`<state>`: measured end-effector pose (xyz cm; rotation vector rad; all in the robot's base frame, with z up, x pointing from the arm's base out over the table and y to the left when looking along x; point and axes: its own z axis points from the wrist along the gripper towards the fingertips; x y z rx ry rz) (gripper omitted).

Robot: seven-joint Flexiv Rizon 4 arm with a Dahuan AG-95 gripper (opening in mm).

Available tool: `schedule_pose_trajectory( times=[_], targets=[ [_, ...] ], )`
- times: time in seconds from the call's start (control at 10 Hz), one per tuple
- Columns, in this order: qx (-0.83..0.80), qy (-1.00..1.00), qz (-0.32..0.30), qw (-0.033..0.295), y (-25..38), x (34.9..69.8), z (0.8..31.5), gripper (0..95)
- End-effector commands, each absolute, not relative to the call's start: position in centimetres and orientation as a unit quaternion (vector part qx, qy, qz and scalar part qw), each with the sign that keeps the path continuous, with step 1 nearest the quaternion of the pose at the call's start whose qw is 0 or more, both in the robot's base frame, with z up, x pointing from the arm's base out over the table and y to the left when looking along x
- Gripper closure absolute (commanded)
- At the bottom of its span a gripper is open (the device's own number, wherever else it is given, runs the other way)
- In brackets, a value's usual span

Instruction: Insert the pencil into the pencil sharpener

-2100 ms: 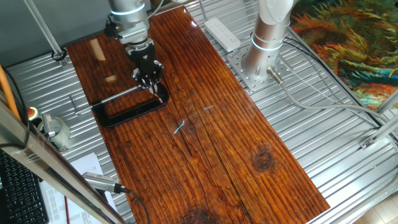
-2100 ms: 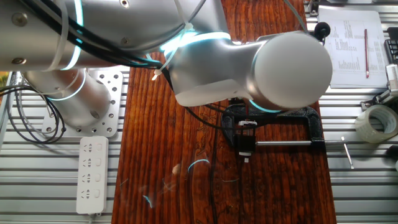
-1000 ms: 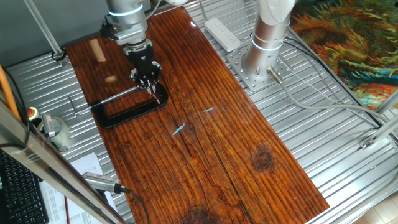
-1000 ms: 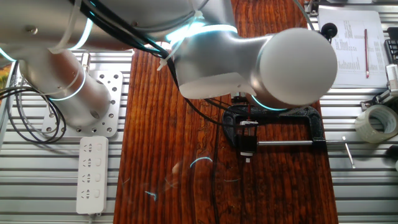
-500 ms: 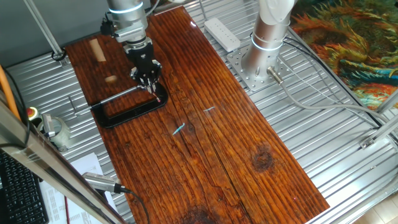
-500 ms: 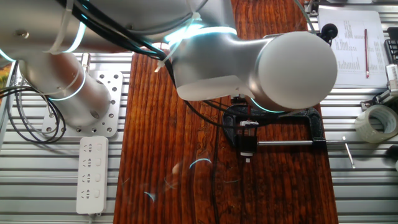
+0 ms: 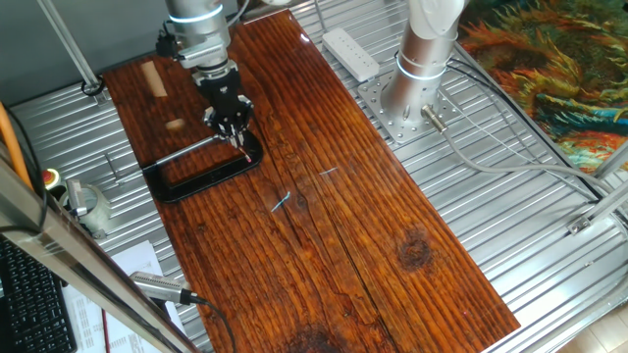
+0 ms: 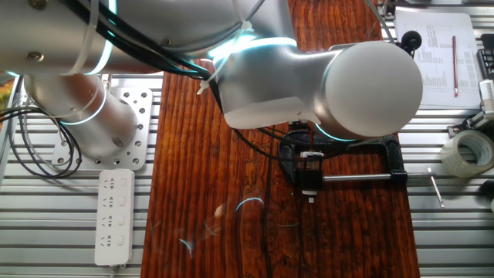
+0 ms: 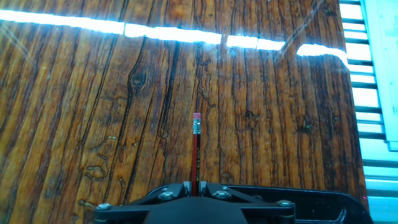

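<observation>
- Holding the pencil (image 9: 197, 149) right now is the gripper (image 9: 194, 185): fingers pinched tight on the shaft, no gap showing btw them. It sticks straight out ahead of the fingertips, pinkish eraser end leading, over the wood table (image 9: 74, 124).
- Expect it v. light, stiff along its length but thin enough to snap or bow if you push w/ any side load. Keep force axial only.
- The painted shaft is prob. slick; a narrow two-finger pinch can let it slide back or swivel. Watch for tilt in the hand view.
- Grip sits at the near end, so a long free length pokes out. A hold nearer the middle would flex less, but regrasping costs time; your call.
- I can't tell if the hidden end inside the fingers is the sharpened one. If so, the eraser end is leading, wrong way for insertion. Check before committing.
- Directly under and just behind the gripper lies the black C-clamp (image 7: 196, 176), its silver rod (image 8: 363, 180) running out sideways. The black housing at the bottom of the hand view may be part of it; can't confirm.
- Pencil sharpener: not clearly identifiable in any view. It may be the small black block (image 8: 309, 179) held at the clamp's jaw, below the fingertips, but too small to say.
- Well off to the side of the gripper: pale wooden dowel (image 7: 152, 78) & a smaller wood piece (image 7: 175, 125), not yours.
</observation>
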<state>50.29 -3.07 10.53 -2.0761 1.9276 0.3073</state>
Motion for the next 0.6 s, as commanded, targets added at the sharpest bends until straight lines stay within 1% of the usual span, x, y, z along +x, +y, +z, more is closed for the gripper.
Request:
schedule_pose_trajectory(
  times=[0.1, 0.6],
  targets=[
    [-0.715, 0.673, 0.113, 0.151, -2.92, 50.41, 10.91, 95.0],
    [-0.716, 0.673, 0.114, 0.148, -2.79, 50.68, 11.21, 95.0]
  ],
)
